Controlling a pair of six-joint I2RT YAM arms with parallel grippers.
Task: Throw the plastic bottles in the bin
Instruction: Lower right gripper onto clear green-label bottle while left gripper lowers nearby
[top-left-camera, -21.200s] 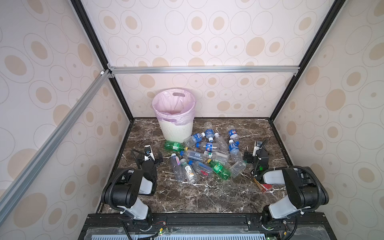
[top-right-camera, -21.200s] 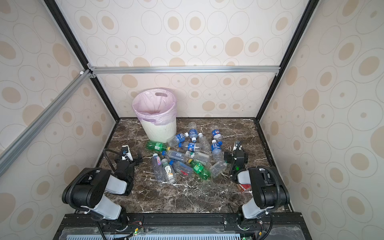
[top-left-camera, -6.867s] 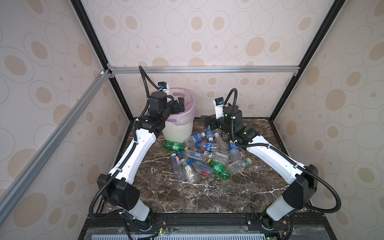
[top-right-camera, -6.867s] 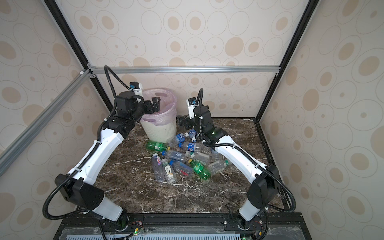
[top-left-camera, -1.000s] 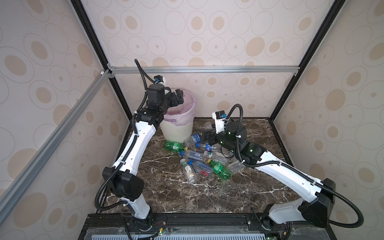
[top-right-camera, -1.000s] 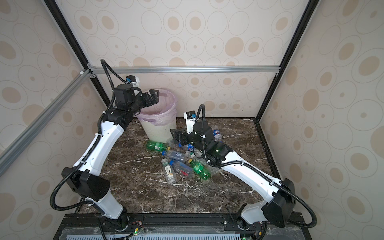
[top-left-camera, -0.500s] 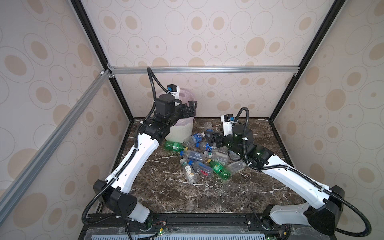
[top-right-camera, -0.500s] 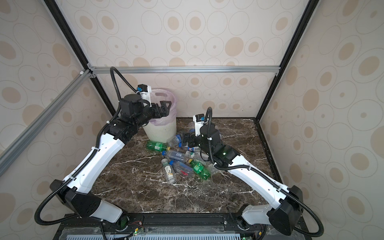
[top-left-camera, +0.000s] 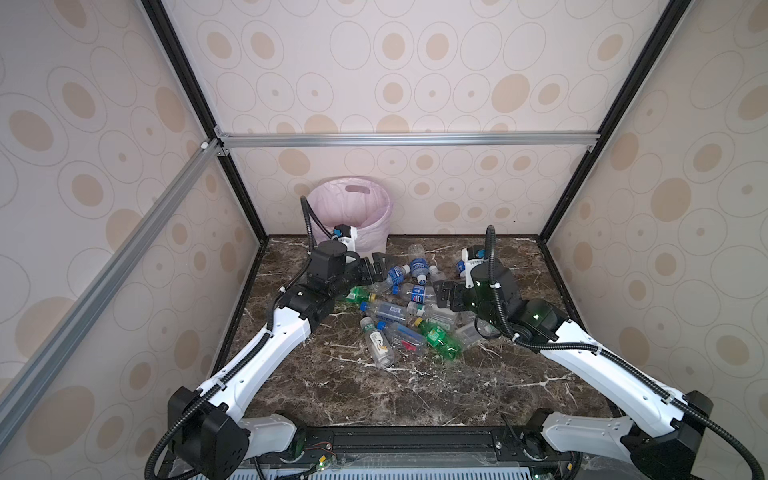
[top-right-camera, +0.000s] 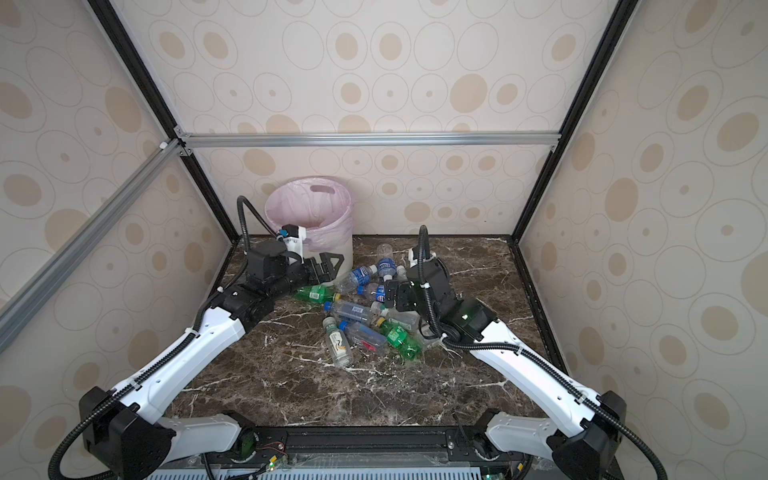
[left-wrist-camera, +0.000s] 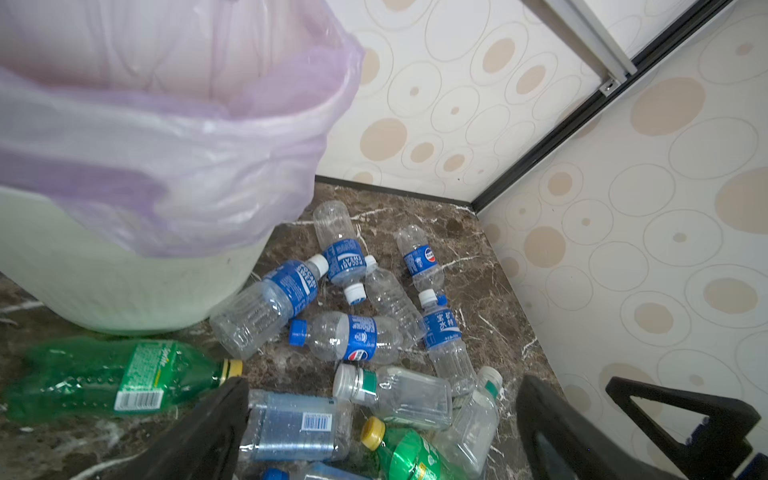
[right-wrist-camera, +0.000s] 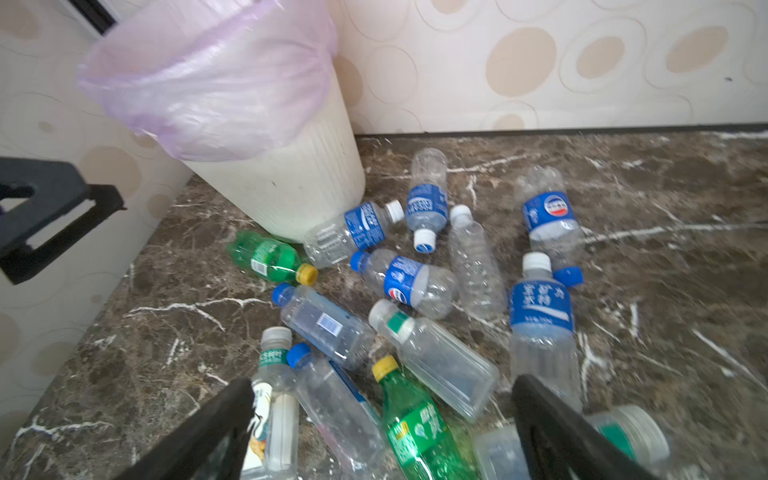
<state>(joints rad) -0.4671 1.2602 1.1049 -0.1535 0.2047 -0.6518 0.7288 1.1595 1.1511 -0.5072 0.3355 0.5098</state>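
Crowding is the risk: the left gripper (top-left-camera: 376, 266) and right gripper (top-left-camera: 442, 293) hang open, empty, over plastic bottles (top-left-camera: 390, 311) heaped on the worktop (top-left-camera: 332, 386) beside the bin (top-left-camera: 388, 203), so closing jaws may pinch two or scatter them. The right wrist view shows a white-capped bottle (right-wrist-camera: 627, 432) mostly hidden under the arm in both top views.

Left gripper (top-left-camera: 379, 266) fingers apart, right gripper (top-left-camera: 444, 294) likewise, both empty

Bright, flat, diffuse light, no visible source. Only faint shadows under the plastic bottles (right-wrist-camera: 415, 282) in front of the bin (top-left-camera: 374, 237). Both top views sharp. Right wrist view slightly soft, bottles farthest from the bin smeared. Left wrist view crisper, bin washed out close up.
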